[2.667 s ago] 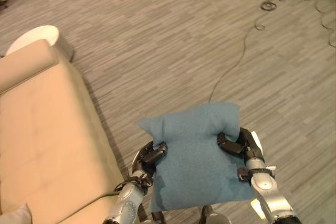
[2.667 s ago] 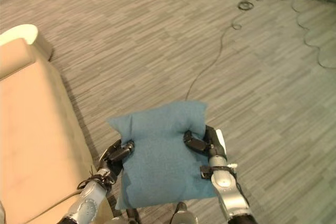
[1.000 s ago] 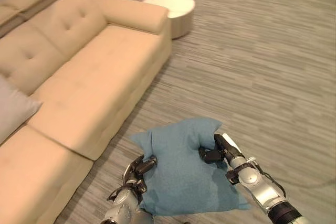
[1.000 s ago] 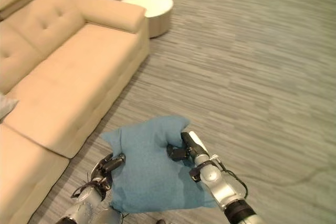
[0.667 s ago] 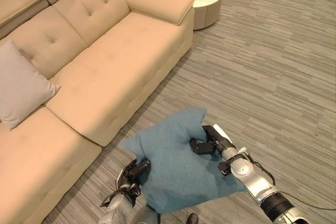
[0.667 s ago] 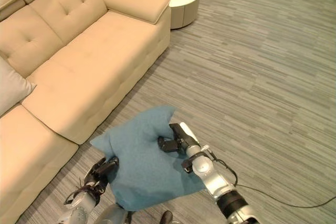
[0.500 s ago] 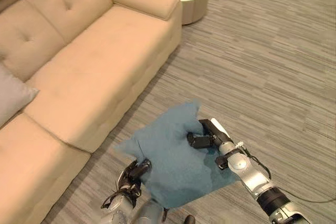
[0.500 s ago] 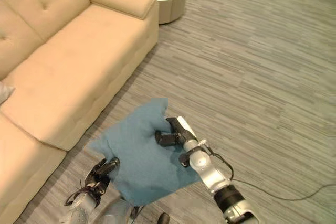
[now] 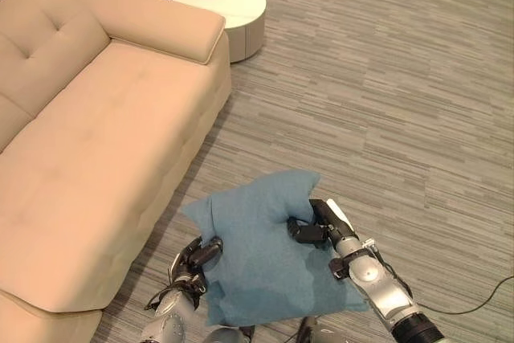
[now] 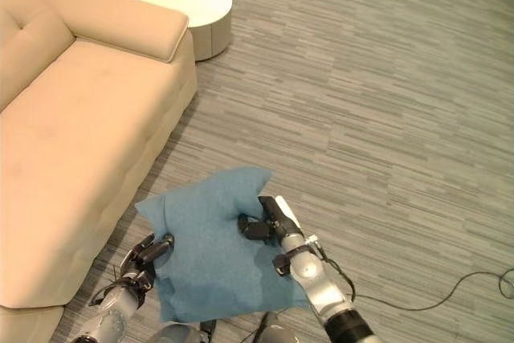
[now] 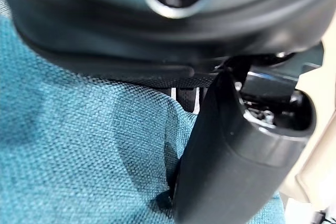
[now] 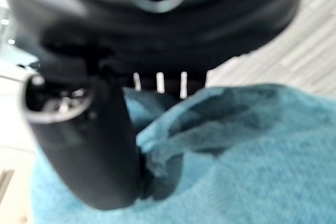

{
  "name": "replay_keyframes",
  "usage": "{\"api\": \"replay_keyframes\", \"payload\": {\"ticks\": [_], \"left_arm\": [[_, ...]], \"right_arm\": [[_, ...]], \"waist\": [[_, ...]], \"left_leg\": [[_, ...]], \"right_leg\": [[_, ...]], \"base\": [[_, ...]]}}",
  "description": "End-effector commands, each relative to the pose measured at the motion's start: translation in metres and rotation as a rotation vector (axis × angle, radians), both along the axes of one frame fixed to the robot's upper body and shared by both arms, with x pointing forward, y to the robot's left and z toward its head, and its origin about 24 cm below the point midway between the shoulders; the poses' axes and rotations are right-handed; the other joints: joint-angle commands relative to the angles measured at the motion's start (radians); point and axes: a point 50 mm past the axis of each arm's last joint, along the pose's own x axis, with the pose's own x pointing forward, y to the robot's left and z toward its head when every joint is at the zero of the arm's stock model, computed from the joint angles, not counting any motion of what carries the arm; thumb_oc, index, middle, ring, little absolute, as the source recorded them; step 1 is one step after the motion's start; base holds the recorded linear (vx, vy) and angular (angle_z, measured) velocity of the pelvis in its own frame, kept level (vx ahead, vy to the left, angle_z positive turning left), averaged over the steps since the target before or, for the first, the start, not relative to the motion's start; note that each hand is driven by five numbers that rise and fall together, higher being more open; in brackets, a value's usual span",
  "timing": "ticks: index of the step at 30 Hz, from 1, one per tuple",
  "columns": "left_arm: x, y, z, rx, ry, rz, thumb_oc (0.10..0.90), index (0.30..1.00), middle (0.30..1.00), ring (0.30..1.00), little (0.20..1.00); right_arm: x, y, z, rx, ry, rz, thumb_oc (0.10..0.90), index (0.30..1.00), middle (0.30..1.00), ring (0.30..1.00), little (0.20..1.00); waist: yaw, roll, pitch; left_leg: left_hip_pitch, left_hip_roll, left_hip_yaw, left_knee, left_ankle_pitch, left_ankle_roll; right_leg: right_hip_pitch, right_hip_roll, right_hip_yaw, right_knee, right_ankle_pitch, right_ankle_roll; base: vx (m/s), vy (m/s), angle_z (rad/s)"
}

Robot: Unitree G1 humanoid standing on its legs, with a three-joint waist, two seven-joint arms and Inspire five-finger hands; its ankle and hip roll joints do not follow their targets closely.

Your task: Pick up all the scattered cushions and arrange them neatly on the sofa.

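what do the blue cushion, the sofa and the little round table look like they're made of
Blue cushion: woven fabric, matte; a coarse weave shows in the left wrist view, and it dents where both hands pinch it.
Sofa: smooth beige upholstery with stitched seams and tufts, possibly leather or faux leather; hard to tell.
Round table: hard, smooth off-white surface, maybe painted wood or plastic.

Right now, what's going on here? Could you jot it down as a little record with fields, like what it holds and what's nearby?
Held item: blue cushion, carried above the floor
Left hand: fingers curled into the cushion's left edge
Right hand: fingers pinching the cushion's right edge
Sofa: beige, to the robot's left, the seat in view bare
Side table: round, white, past the sofa's armrest
Floor: grey striped carpet
Task state: cushion not yet on the sofa
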Motion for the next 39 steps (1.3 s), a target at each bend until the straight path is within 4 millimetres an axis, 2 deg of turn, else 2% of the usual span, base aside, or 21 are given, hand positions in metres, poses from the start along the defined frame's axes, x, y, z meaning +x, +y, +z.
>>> {"api": "replay_keyframes", "payload": {"ticks": [1,5,8,9,10,11,12,14,17,18,20,21,22,23,27,28,31,32,33,35,39], "left_arm": [[0.046,-0.097,0.060,-0.215,-0.360,-0.289,0.400,0.300,0.300,0.300,0.300],[0.046,-0.098,0.060,-0.227,-0.357,-0.278,0.400,0.300,0.300,0.300,0.300],[0.049,-0.103,0.065,-0.234,-0.372,-0.286,0.400,0.300,0.300,0.300,0.300],[0.049,-0.103,0.065,-0.235,-0.372,-0.286,0.400,0.300,0.300,0.300,0.300],[0.048,-0.100,0.062,-0.240,-0.360,-0.263,0.400,0.300,0.300,0.300,0.300],[0.048,-0.099,0.062,-0.240,-0.360,-0.263,0.400,0.300,0.300,0.300,0.300],[0.049,-0.099,0.065,-0.260,-0.367,-0.243,0.400,0.300,0.300,0.300,0.300],[0.051,-0.097,0.069,-0.271,-0.377,-0.236,0.400,0.300,0.300,0.300,0.300],[0.050,-0.095,0.069,-0.289,-0.376,-0.210,0.400,0.300,0.300,0.300,0.300],[0.048,-0.094,0.068,-0.300,-0.366,-0.191,0.400,0.300,0.300,0.300,0.300],[0.047,-0.092,0.066,-0.291,-0.356,-0.186,0.400,0.300,0.300,0.300,0.300],[0.043,-0.091,0.062,-0.293,-0.342,-0.176,0.400,0.300,0.300,0.300,0.300],[0.043,-0.091,0.062,-0.293,-0.341,-0.176,0.400,0.300,0.300,0.300,0.300],[0.041,-0.090,0.060,-0.293,-0.331,-0.169,0.400,0.300,0.300,0.300,0.300],[0.038,-0.083,0.055,-0.298,-0.313,-0.132,0.400,0.300,0.300,0.300,0.300],[0.035,-0.079,0.052,-0.302,-0.302,-0.119,0.400,0.300,0.300,0.300,0.300],[0.034,-0.074,0.052,-0.282,-0.301,-0.111,0.400,0.300,0.300,0.300,0.300],[0.032,-0.067,0.050,-0.264,-0.300,-0.099,0.400,0.300,0.300,0.300,0.300],[0.032,-0.067,0.050,-0.264,-0.300,-0.100,0.400,0.300,0.300,0.300,0.300],[0.035,-0.063,0.053,-0.236,-0.316,-0.106,0.400,0.300,0.300,0.300,0.300],[0.037,-0.055,0.058,-0.236,-0.345,-0.067,0.400,0.300,0.300,0.300,0.300]], "right_arm": [[0.006,0.061,0.036,0.158,-0.171,0.240,0.400,0.300,0.300,0.300,0.300],[0.005,0.058,0.034,0.167,-0.162,0.226,0.400,0.300,0.300,0.300,0.300],[0.006,0.056,0.036,0.184,-0.174,0.206,0.400,0.300,0.300,0.300,0.300],[0.006,0.056,0.036,0.184,-0.174,0.206,0.400,0.300,0.300,0.300,0.300],[0.007,0.057,0.036,0.193,-0.171,0.204,0.400,0.300,0.300,0.300,0.300],[0.007,0.057,0.036,0.193,-0.172,0.204,0.400,0.300,0.300,0.300,0.300],[0.010,0.059,0.040,0.199,-0.192,0.208,0.400,0.300,0.300,0.300,0.300],[0.014,0.060,0.045,0.197,-0.211,0.218,0.400,0.300,0.300,0.300,0.300],[0.017,0.059,0.049,0.176,-0.220,0.221,0.400,0.300,0.300,0.300,0.300],[0.020,0.057,0.051,0.156,-0.227,0.220,0.400,0.300,0.300,0.300,0.300],[0.020,0.057,0.051,0.156,-0.228,0.220,0.400,0.300,0.300,0.300,0.300],[0.023,0.060,0.052,0.164,-0.235,0.223,0.400,0.300,0.300,0.300,0.300],[0.022,0.060,0.052,0.165,-0.235,0.223,0.400,0.300,0.300,0.300,0.300],[0.025,0.063,0.053,0.163,-0.243,0.225,0.400,0.300,0.300,0.300,0.300],[0.028,0.074,0.056,0.183,-0.246,0.248,0.400,0.300,0.300,0.300,0.300],[0.024,0.078,0.055,0.195,-0.240,0.263,0.400,0.300,0.300,0.300,0.300],[0.023,0.082,0.056,0.197,-0.243,0.279,0.400,0.300,0.300,0.300,0.300],[0.020,0.086,0.056,0.220,-0.242,0.285,0.400,0.300,0.300,0.300,0.300],[0.020,0.086,0.056,0.220,-0.242,0.285,0.400,0.300,0.300,0.300,0.300],[0.021,0.091,0.063,0.222,-0.264,0.313,0.400,0.300,0.300,0.300,0.300],[0.020,0.094,0.067,0.221,-0.286,0.339,0.400,0.300,0.300,0.300,0.300]], "waist": [[0.001,-0.006,-0.049],[-0.018,-0.013,-0.049],[-0.020,-0.009,-0.068],[-0.022,-0.007,-0.068],[-0.019,0.005,-0.079],[-0.021,0.003,-0.081],[-0.004,-0.010,-0.063],[0.015,-0.035,-0.035],[0.026,-0.049,-0.020],[0.044,-0.047,-0.015],[0.059,-0.045,-0.019],[0.091,-0.033,-0.029],[0.091,-0.037,-0.029],[0.123,-0.027,-0.036],[0.160,-0.044,-0.037],[0.171,-0.054,-0.048],[0.180,-0.076,-0.053],[0.184,-0.107,-0.055],[0.184,-0.105,-0.057],[0.171,-0.081,-0.063],[0.143,-0.050,-0.066]], "left_leg": [[0.033,0.077,-0.012,0.078,-0.152,-0.097],[0.073,0.083,-0.035,0.056,-0.152,-0.105],[0.100,0.139,-0.097,0.062,-0.152,-0.137],[0.101,0.142,-0.099,0.062,-0.154,-0.139],[0.090,0.194,-0.113,0.134,-0.086,-0.175],[0.086,0.192,-0.116,0.132,-0.082,-0.175],[-0.023,0.223,-0.086,0.339,0.040,-0.186],[-0.122,0.216,-0.029,0.514,0.041,-0.132],[-0.204,0.229,0.051,0.579,0.029,-0.108],[-0.273,0.202,0.100,0.533,-0.022,-0.104],[-0.301,0.176,0.124,0.452,-0.032,-0.100],[-0.331,0.149,0.141,0.267,0.009,-0.104],[-0.323,0.145,0.143,0.254,0.015,-0.104],[-0.347,0.131,0.145,0.099,0.086,-0.117],[-0.360,0.118,0.130,0.024,0.107,-0.115],[-0.341,0.107,0.100,0.050,0.140,-0.101],[-0.336,0.088,0.094,0.097,0.118,-0.086],[-0.307,0.058,0.096,0.134,0.076,-0.062],[-0.309,0.061,0.095,0.133,0.077,-0.062],[-0.247,0.058,0.093,0.145,0.025,-0.033],[-0.143,0.038,0.035,0.132,-0.028,-0.004]], "right_leg": [[0.097,-0.076,0.009,-0.142,0.251,0.106],[0.081,-0.051,0.042,-0.114,0.263,0.119],[0.079,0.008,0.031,-0.055,0.137,0.083],[0.080,0.010,0.028,-0.052,0.133,0.081],[0.105,0.062,0.006,-0.050,0.069,0.039],[0.103,0.059,0.004,-0.054,0.073,0.039],[0.149,0.095,0.002,-0.075,0.050,-0.005],[0.204,0.117,-0.001,-0.113,0.040,-0.039],[0.235,0.131,-0.009,-0.135,0.016,-0.052],[0.284,0.150,-0.008,-0.165,-0.011,-0.049],[0.307,0.161,-0.007,-0.182,-0.024,-0.042],[0.330,0.188,-0.010,-0.194,-0.041,-0.030],[0.331,0.183,-0.010,-0.194,-0.042,-0.030],[0.366,0.213,-0.001,-0.202,-0.053,-0.023],[0.417,0.226,0.026,-0.194,-0.082,-0.020],[0.410,0.231,0.026,-0.153,-0.080,-0.011],[0.402,0.221,0.026,-0.086,-0.058,0.008],[0.377,0.188,0.025,0.029,0.043,0.062],[0.375,0.190,0.026,0.027,0.046,0.061],[0.319,0.146,0.005,0.256,0.170,0.112],[0.229,0.114,0.007,0.364,0.203,0.090]], "base": [[0.34,-0.204,0.38],[0.28,-0.146,0.32],[0.34,-0.229,0.30],[0.36,-0.278,0.42],[0.25,-0.204,0.38],[0.38,-0.413,0.45],[0.17,-0.313,0.29],[0.21,-0.411,0.08],[0.19,-0.193,-0.02],[0.29,-0.133,0.25],[0.38,-0.013,0.30],[0.39,0.038,0.20],[0.51,0.079,0.17],[0.39,0.053,-0.06],[0.34,0.096,-0.37],[0.36,0.137,-0.71],[0.35,0.194,-0.22],[0.23,0.140,0.15],[0.33,0.251,0.30],[0.29,0.261,0.32],[0.36,0.191,0.48]]}}
